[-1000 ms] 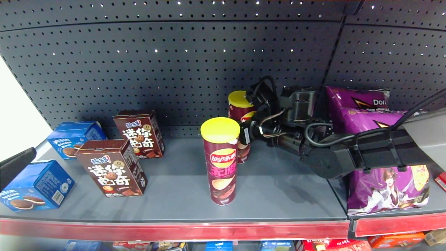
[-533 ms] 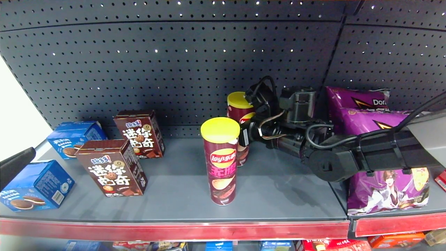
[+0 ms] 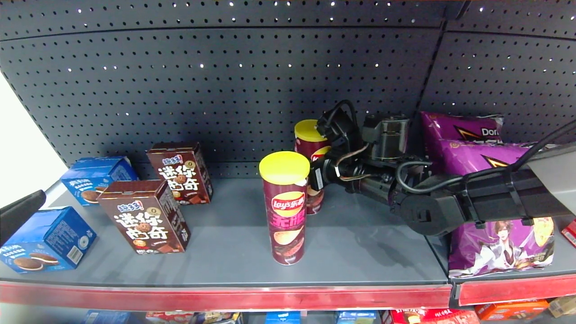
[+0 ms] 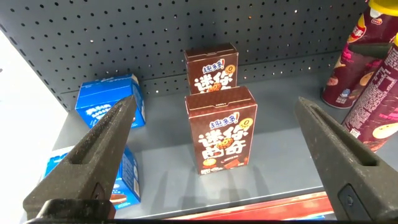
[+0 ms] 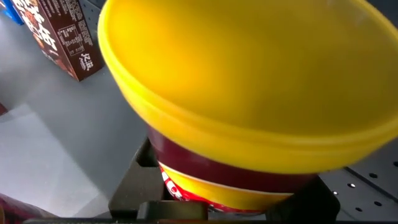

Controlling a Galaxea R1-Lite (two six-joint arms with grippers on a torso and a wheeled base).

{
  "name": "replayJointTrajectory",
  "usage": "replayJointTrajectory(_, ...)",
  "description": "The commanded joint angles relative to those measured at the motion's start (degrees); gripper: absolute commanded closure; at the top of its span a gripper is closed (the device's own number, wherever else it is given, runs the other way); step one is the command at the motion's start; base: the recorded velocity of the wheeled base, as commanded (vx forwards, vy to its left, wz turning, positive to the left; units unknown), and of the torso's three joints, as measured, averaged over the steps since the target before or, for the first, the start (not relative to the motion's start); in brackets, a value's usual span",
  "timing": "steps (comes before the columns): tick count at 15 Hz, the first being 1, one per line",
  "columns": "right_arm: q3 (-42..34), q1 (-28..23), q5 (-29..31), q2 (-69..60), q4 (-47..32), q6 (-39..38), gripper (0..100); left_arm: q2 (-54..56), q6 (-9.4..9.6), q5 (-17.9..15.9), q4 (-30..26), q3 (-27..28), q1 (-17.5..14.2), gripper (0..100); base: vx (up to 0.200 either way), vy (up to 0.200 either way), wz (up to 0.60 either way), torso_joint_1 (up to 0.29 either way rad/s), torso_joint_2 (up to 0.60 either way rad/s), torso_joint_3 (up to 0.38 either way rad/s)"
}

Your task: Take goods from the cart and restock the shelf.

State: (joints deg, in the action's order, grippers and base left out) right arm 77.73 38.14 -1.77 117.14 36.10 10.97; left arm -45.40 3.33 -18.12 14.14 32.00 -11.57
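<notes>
Crisps restock: my right gripper (image 3: 316, 177) clamps the yellow-lidded maroon can (image 3: 308, 146) at the back of the grey shelf (image 3: 225, 245), just behind its twin (image 3: 285, 211); a clumsy withdrawal could topple both. My left gripper (image 4: 216, 104) gapes empty.

A dark pegboard wall (image 3: 225, 90) stood behind the right claw (image 3: 313, 179), with pinpricks of light shining through its holes. Under the claw lay a flat grey shelf (image 3: 360, 243), fronted by a red strip (image 3: 225, 297). A vertical seam (image 3: 432, 67) split the pegboard right of the claw. Far to its left was white glare (image 3: 18, 148).
</notes>
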Motion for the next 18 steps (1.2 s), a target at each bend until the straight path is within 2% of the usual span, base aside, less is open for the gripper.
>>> replayJointTrajectory(1, -0.12, -0.09, 0.01, -0.16, -0.06, 0.01, 100, -0.04, 0.01, 0.01, 0.01, -0.01, -0.03, 0, 0.000, 0.000, 0.00, 0.000, 0.00, 0.000)
replayJointTrajectory(8, -0.03, -0.18, -0.08, 0.11, 0.20, 0.01, 100, -0.04, 0.01, -0.08, 0.01, -0.01, -0.03, 0, 0.000, 0.000, 0.00, 0.000, 0.00, 0.000)
replayJointTrajectory(9, -0.12, -0.18, -0.08, -0.07, 0.03, 0.01, 0, -0.04, 0.01, -0.08, 0.01, -0.01, -0.03, 0, 0.000, 0.000, 0.00, 0.000, 0.00, 0.000)
replayJointTrajectory(18, -1.53, 0.00, 0.01, -2.00, 0.11, 0.01, 0, 0.05, 0.01, -0.08, 0.01, -0.18, -0.03, 0, 0.000, 0.000, 0.00, 0.000, 0.00, 0.000)
